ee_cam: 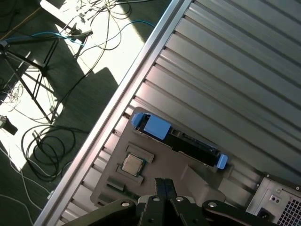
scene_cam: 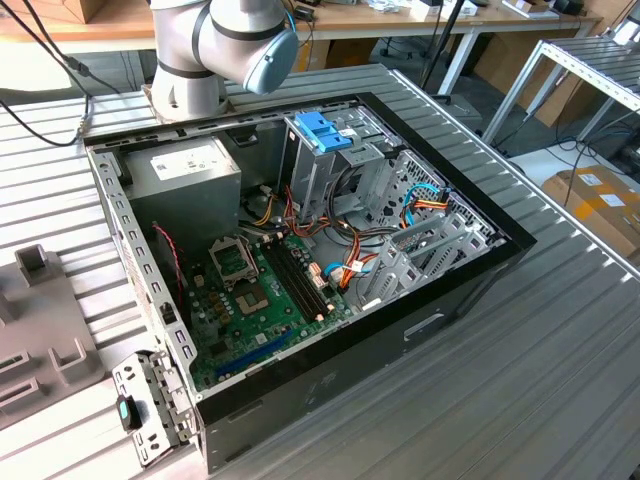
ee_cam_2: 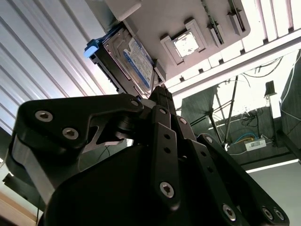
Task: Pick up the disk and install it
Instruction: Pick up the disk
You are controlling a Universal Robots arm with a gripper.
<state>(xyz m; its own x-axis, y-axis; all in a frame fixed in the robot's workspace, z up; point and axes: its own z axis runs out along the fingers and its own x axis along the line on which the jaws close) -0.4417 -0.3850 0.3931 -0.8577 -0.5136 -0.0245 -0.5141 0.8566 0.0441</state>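
nearest to us, the end effector (ee_cam: 164, 181) is clenched, fingertips pressed together with nothing between them, as both wrist views show. just past its tips we see the disk (ee_cam: 188, 141) standing on its long edge in a grey holder tray (ee_cam: 160, 155), blue side rails (ee_cam: 155, 126) at either end. the second wrist view shows the disk's (ee_cam_2: 134, 63) labelled face. a processor chip (ee_cam: 133, 164) lies in a pocket of the tray, near the disk. the tray rests on the slatted metal bench (ee_cam: 235, 70). in the exterior view the open computer case (scene_cam: 400, 340) lies on the bench, its blue-topped drive cage (scene_cam: 322, 135) upright inside.
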